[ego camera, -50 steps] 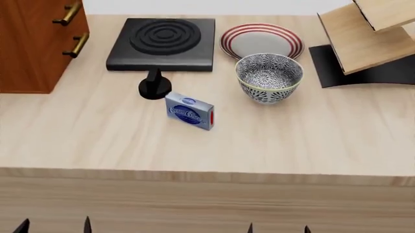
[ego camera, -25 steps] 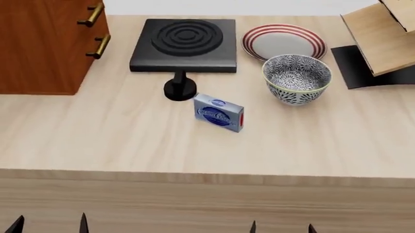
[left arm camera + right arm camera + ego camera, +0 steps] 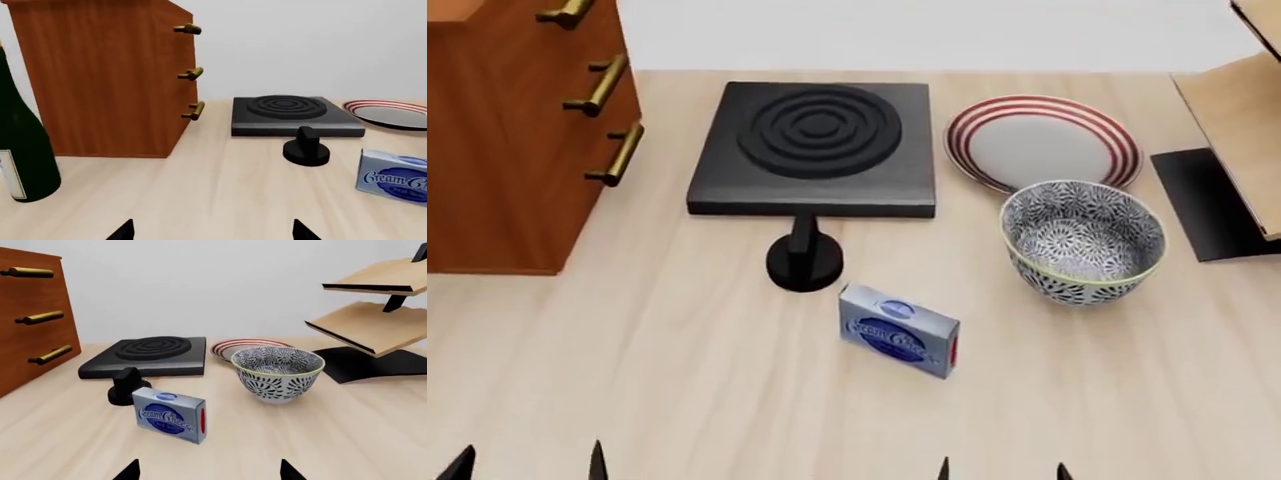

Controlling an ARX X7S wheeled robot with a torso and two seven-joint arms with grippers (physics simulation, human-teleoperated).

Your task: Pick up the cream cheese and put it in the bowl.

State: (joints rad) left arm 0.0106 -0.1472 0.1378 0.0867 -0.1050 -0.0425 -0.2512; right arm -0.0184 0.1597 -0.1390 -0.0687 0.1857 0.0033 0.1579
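Observation:
The cream cheese [image 3: 900,343] is a small blue-and-silver box with a red end flap, standing on the wooden counter; it also shows in the right wrist view [image 3: 170,415] and at the edge of the left wrist view [image 3: 395,176]. The patterned bowl [image 3: 1082,240] stands upright to its right and farther back, also seen in the right wrist view [image 3: 277,372]. My left gripper [image 3: 527,465] and right gripper [image 3: 1002,470] show only as dark fingertips at the near edge, both open and empty, well short of the box.
A black hotplate [image 3: 815,147] with a black knob [image 3: 805,265] sits behind the box. A red-striped plate [image 3: 1045,142] lies behind the bowl. A wooden drawer cabinet [image 3: 507,130] stands left, a wooden rack [image 3: 373,305] right, a dark bottle [image 3: 23,150] far left.
The head view has moved forward: everything on the counter sits lower and larger in frame and the counter's front edge has left the view. No object has moved.

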